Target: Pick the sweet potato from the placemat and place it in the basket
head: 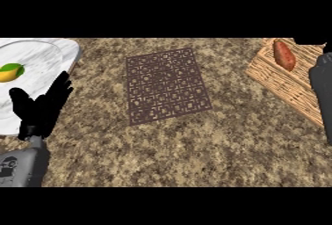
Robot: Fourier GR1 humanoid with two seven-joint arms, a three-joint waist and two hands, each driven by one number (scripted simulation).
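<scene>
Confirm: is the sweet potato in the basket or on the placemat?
In the basket: the sweet potato lies inside its wicker rim, and the placemat is bare.

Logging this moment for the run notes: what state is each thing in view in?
sweet potato: lying in the basket, not held
basket: on the counter at right, holding the sweet potato
placemat: flat, nothing on it
left hand: open, resting, fingers up
right hand: mostly cut off, fingers not visible
mango: on the plate
plate: at left, holding the mango
</scene>
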